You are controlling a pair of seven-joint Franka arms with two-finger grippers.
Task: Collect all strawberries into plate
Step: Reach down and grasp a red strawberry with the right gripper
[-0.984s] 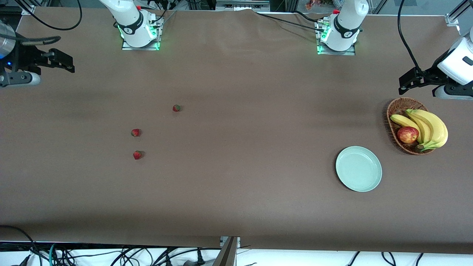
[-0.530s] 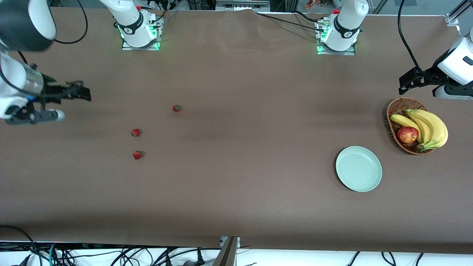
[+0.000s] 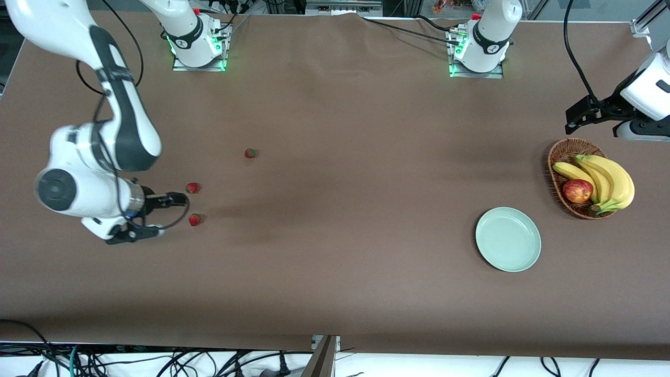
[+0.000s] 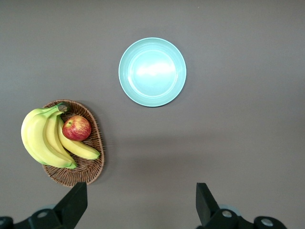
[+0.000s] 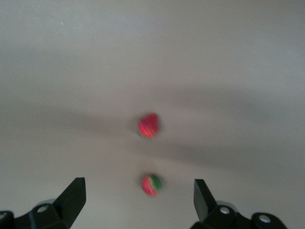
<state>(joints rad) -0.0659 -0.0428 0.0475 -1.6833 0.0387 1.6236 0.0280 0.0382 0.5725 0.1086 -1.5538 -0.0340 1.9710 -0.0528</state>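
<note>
Toward the right arm's end of the brown table [image 3: 335,262] lie three small red strawberries [image 3: 194,220], well apart from the round pale mint-green plate [image 3: 508,239] beside the brown wicker basket [image 3: 556,157]. Right gripper [image 3: 166,209] hangs, fingers apart, beside two berries. Left gripper [image 3: 576,118], fingers apart, waits over the table near the basket.

Three little red strawberries [image 3: 250,153] [image 3: 192,187] [image 3: 194,220]. One green plate [image 3: 507,239]. One brown basket [image 3: 556,157]. One red apple [image 3: 577,190]. One bunch of yellow bananas [image 3: 607,180]. Four robot arms.
</note>
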